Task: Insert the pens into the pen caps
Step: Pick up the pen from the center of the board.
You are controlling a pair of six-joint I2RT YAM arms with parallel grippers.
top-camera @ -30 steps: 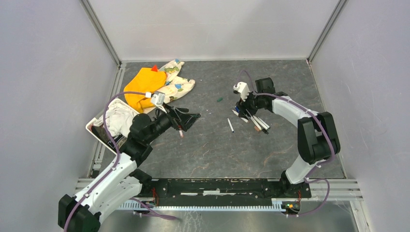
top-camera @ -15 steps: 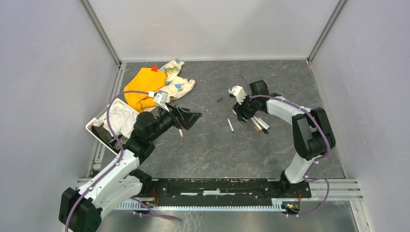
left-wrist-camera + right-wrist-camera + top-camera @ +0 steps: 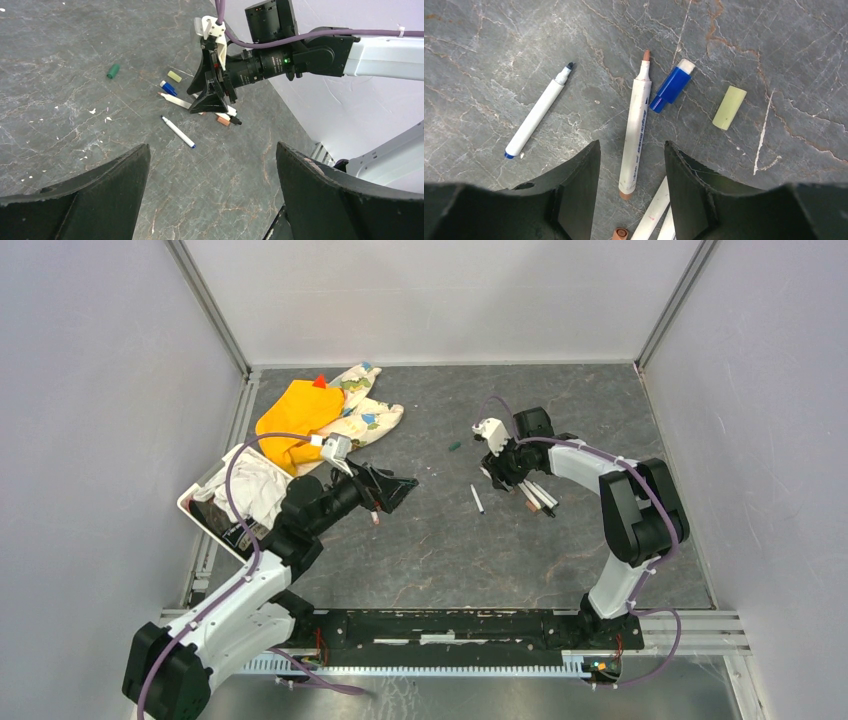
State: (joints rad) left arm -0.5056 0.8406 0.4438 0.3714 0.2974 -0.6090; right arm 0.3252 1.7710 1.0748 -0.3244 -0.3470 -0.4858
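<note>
Right tool [image 3: 631,150] | we saw it lowered, jaws narrowed yet apart, astride the brown-tipped pen [image 3: 636,125] just beside the blue cap [image 3: 670,89] | left tool [image 3: 212,147] agape | grasp judged imminent

In the right wrist view, pens [image 3: 651,214] at bottom centre ran off the lower edge, one slipping behind a finger [image 3: 694,190]. From above, the blue cap [image 3: 671,86] and cream cap [image 3: 729,107] were lost beside the right gripper [image 3: 508,476], and the green cap [image 3: 453,447] was a mere speck.
</note>
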